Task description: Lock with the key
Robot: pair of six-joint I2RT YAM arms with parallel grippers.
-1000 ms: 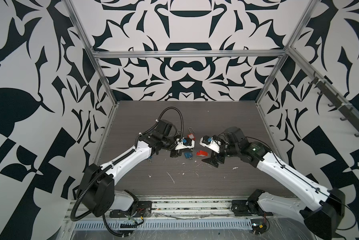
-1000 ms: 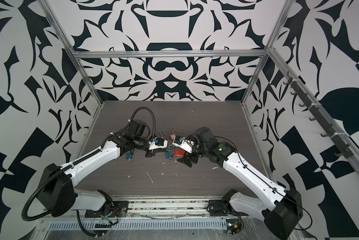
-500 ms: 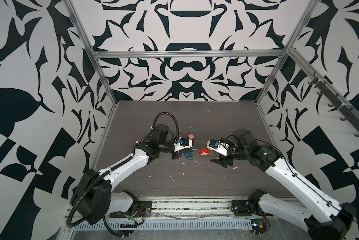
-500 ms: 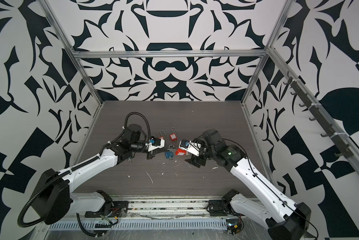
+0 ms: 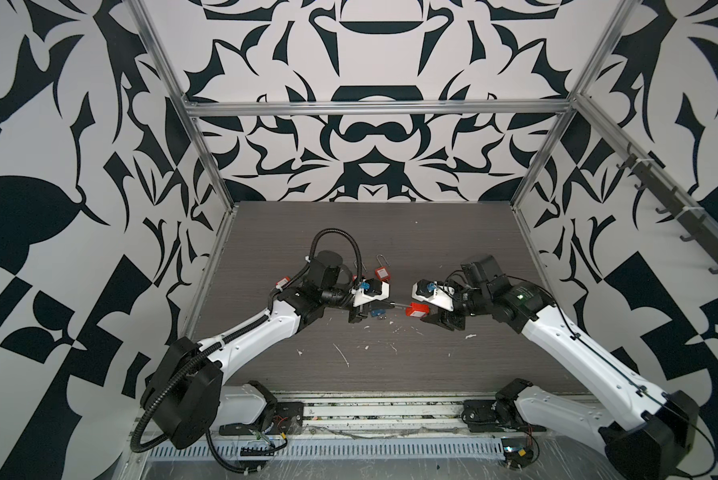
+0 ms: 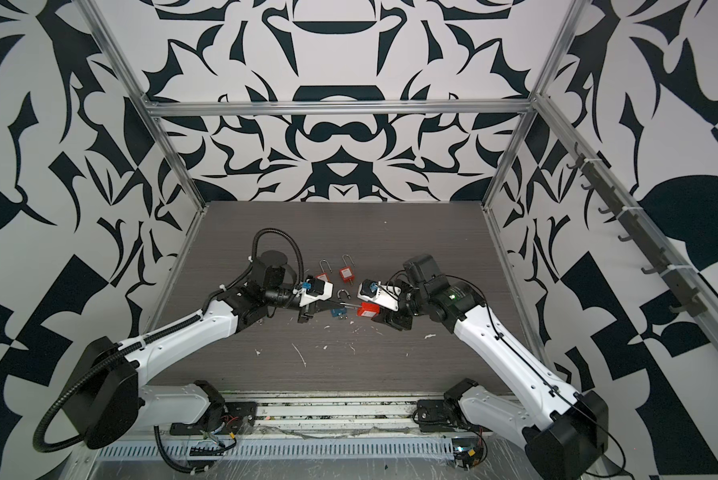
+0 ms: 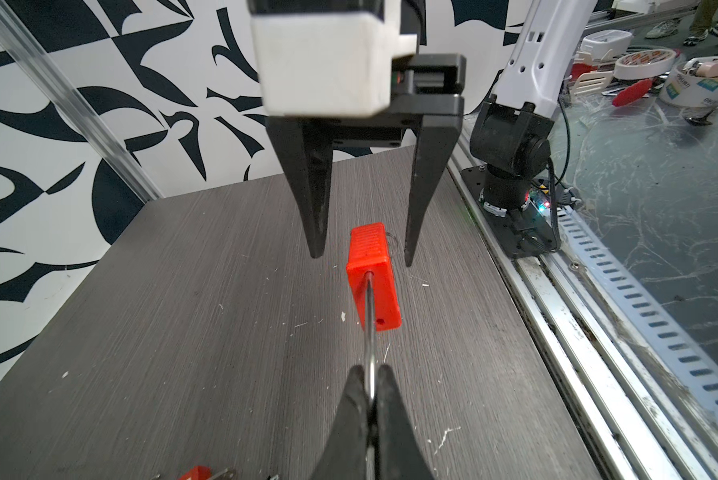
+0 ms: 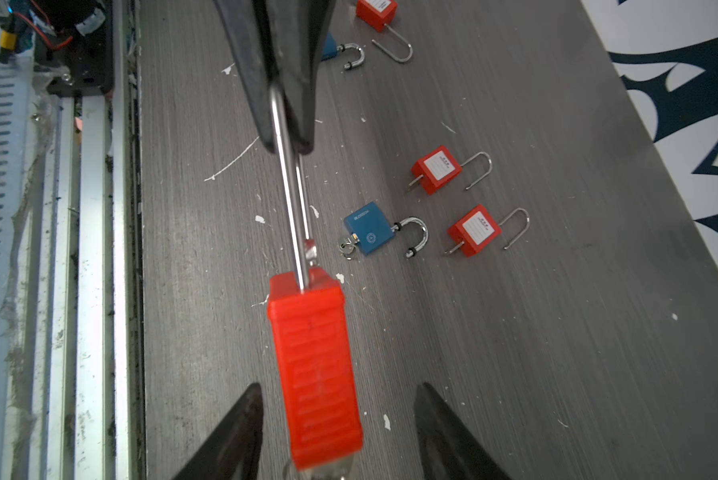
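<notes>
A red padlock point(image 7: 374, 274) hangs in the air above the table, seen in both top views point(image 5: 417, 309) point(image 6: 367, 309). My left gripper point(image 7: 370, 371) is shut on its silver shackle point(image 8: 291, 187). My right gripper point(image 8: 338, 388) is open, one finger on each side of the red body point(image 8: 313, 365), with a gap on both sides. In the left wrist view the right gripper point(image 7: 361, 257) faces me with the lock's body between its tips. Some silver metal point(image 8: 320, 471) pokes from the body's keyhole end. It may be the key, and the frame edge cuts it off.
On the table lie a blue padlock point(image 8: 367, 228) with its shackle open, two red padlocks point(image 8: 436, 169) point(image 8: 473, 230), and further off another red one point(image 8: 376, 12). The metal rail point(image 8: 95, 249) runs along the table's front edge. White specks litter the dark wood.
The right gripper's jaws have narrowed around the red body after standing wide. The left gripper has stayed shut on the shackle, and the lock has shifted slightly to the right.
</notes>
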